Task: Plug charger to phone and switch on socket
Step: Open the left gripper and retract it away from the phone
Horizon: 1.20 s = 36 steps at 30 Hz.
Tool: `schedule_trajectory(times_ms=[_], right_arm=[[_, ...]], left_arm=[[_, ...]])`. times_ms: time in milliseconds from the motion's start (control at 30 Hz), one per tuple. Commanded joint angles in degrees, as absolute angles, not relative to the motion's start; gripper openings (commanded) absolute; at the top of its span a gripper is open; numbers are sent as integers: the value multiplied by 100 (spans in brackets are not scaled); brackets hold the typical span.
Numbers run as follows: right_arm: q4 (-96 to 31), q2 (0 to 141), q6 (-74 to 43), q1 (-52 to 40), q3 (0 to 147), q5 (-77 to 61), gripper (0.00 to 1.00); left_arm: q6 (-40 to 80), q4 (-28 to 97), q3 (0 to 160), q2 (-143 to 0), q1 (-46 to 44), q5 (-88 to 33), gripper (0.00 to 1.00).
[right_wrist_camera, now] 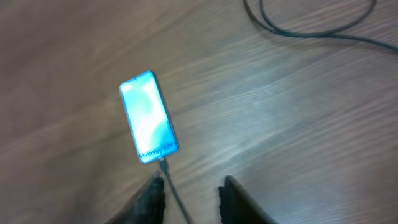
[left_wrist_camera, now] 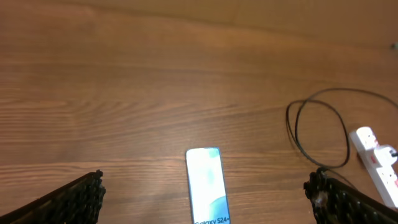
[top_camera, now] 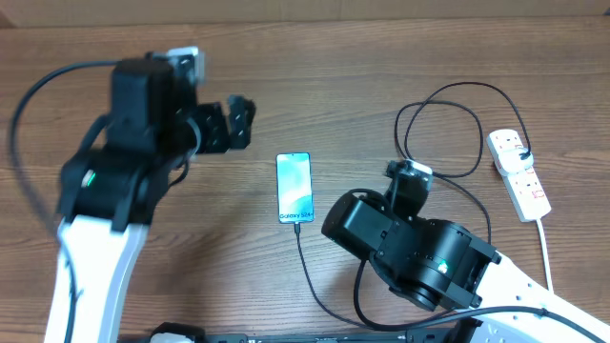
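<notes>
The phone (top_camera: 294, 186) lies flat mid-table with its light-blue screen lit; it also shows in the left wrist view (left_wrist_camera: 208, 182) and the right wrist view (right_wrist_camera: 147, 116). The charger cable (top_camera: 307, 272) runs from the phone's bottom edge toward the front, and its connector tip (right_wrist_camera: 163, 163) sits at the phone's port. Its black plug (top_camera: 523, 153) is in the white socket strip (top_camera: 519, 181) at the right. My left gripper (left_wrist_camera: 205, 190) is wide open above and left of the phone. My right gripper (right_wrist_camera: 191, 196) is nearly closed just below the phone, with the cable passing between its fingers.
The cable's slack forms loops (top_camera: 443, 129) between the phone and the strip, also seen in the left wrist view (left_wrist_camera: 323, 134). The strip's thick white cord (top_camera: 547, 248) runs toward the front right edge. The table is bare brown wood (top_camera: 315, 76).
</notes>
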State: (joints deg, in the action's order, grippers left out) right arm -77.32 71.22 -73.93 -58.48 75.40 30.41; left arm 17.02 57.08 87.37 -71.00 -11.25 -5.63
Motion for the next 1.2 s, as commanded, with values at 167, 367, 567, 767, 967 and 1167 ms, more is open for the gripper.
schedule_trajectory(times_ms=[167,367,567,767,967,1167], right_arm=[[-9065,7096,-9633,-5411,7607,3164,4],[-9708,7096,-9756,-4856,7607,3122,4],[-9706,6995,-9723,-4213,7607,3079,4],[-9706,6869,-9564,-3494,7607,3081,4],[-9706,6823,-9011,-2655,7607,3050,4],[-9570,6816,-8427,-1699,7607,3033,4]], left_arm=[[1959,6191,8750,-5769,-1164,62,100],[1990,6438,8748,-5181,-1164,141,100],[2040,6925,8748,-4969,-1164,602,100],[2038,7098,8748,-4550,-1164,840,100],[2161,7308,8659,-3876,-1164,945,100],[2718,7629,8438,-3326,-1164,1621,99]])
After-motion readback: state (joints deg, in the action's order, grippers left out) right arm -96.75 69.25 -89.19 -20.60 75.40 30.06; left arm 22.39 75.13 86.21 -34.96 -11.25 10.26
